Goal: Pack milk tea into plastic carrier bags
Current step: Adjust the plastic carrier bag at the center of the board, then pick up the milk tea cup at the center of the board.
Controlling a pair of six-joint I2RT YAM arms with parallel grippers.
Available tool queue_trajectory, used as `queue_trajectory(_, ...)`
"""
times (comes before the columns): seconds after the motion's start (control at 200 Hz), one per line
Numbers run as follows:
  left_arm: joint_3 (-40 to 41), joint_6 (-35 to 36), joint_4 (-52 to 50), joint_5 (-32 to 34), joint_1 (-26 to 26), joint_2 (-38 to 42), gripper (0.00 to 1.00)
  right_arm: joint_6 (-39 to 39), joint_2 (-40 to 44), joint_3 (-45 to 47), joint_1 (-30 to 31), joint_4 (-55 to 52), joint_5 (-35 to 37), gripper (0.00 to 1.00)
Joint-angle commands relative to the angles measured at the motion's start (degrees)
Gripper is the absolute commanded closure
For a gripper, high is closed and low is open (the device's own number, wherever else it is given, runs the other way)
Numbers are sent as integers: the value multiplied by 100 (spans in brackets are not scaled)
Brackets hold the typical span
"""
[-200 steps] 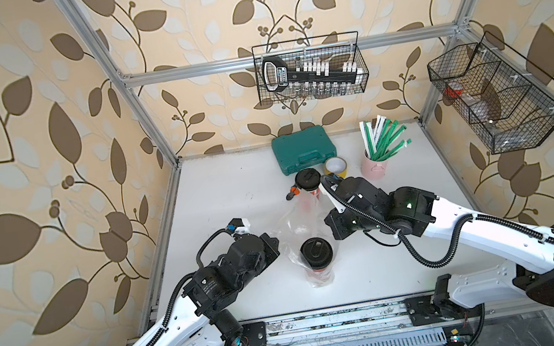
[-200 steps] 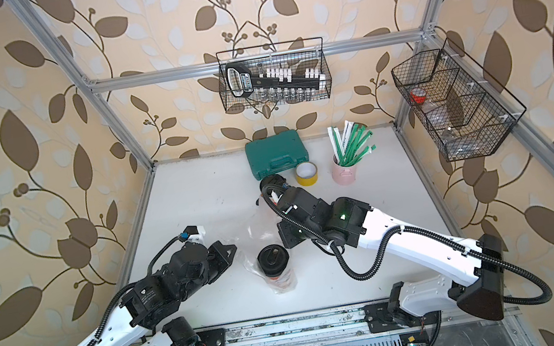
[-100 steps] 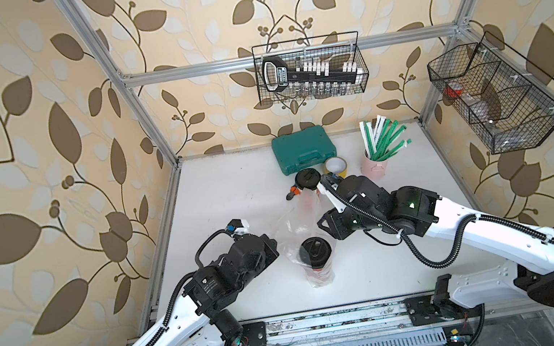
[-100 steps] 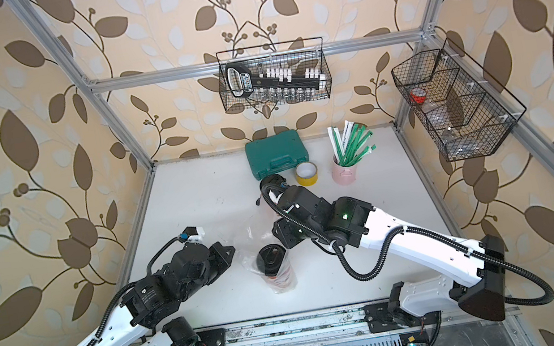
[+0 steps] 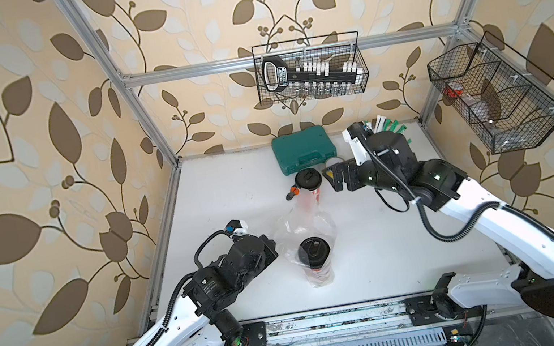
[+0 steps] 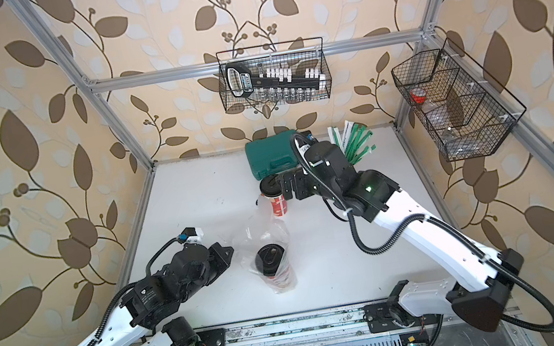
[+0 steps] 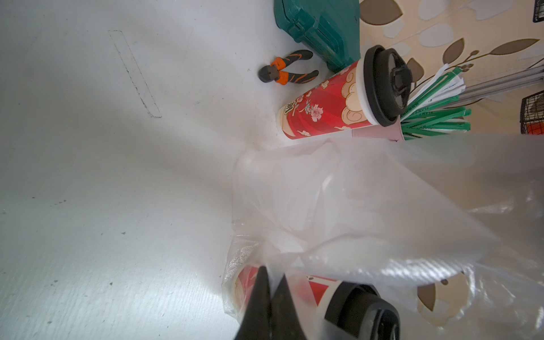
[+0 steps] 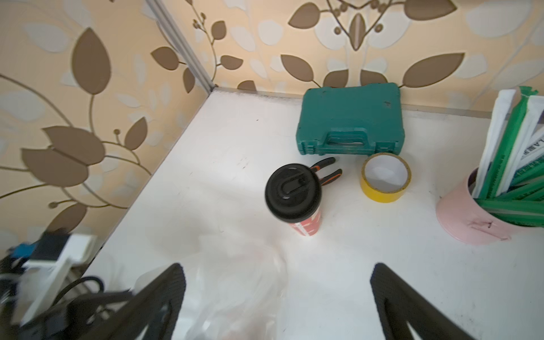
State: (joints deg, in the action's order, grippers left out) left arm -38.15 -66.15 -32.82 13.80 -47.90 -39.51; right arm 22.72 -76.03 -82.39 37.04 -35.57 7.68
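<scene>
Now the right gripper [image 8: 278,269] is hanging wide open, loose cup [image 8: 306,227] just ahead — best squeezing below its lid [image 8: 292,192]; the left gripper [image 7: 272,278] is pinching the bag [image 7: 353,206] beside the packed cup [image 5: 313,251].

Red floral cup [image 7: 321,114], black lid [image 7: 385,85], teal case [image 8: 350,117]

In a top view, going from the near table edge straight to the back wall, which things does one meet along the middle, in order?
bagged cup → free cup → green case
</scene>
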Motion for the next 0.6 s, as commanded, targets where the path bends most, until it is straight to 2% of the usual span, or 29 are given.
queue_trajectory(0.0, 106, 76, 33, 211, 70, 116, 100, -270, -624, -30, -154, 262, -286, 0)
queue_trajectory(0.225, 98, 76, 14, 269, 79, 136, 100, -477, -1582, -189, -159, 686, -609, 1)
queue_trajectory(0.595, 2, 85, -86, 290, 79, 48, 100, -536, -2256, -479, -91, 963, -709, 0)
